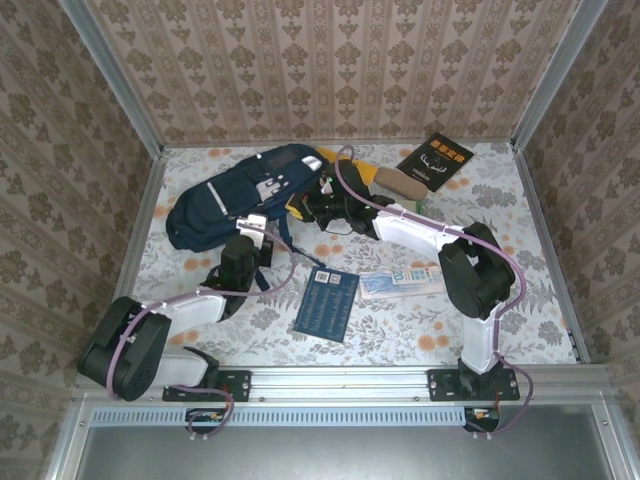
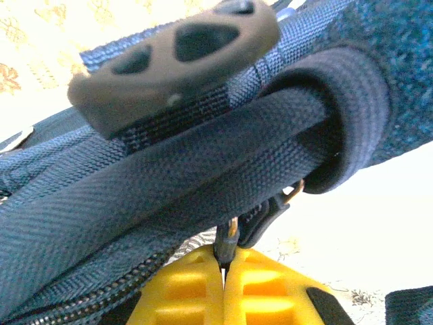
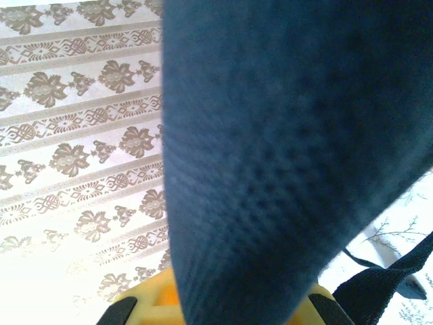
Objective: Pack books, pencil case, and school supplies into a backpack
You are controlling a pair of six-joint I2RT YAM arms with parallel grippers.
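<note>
The backpack (image 3: 291, 149) drapes over my right gripper (image 1: 316, 206), covering its fingertips in a blurred navy sheet. Just above my left gripper (image 2: 224, 274), the strap buckle (image 2: 174, 55) is blurred.

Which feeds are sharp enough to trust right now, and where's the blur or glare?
Top external: evenly lit and sharp, no glare on the backpack. Left wrist: the strap webbing is crisp, the plastic buckle near the lens is blurred, the table behind blown out white. Right wrist: navy fabric close up is soft, wallpaper washed out lower left.
</note>
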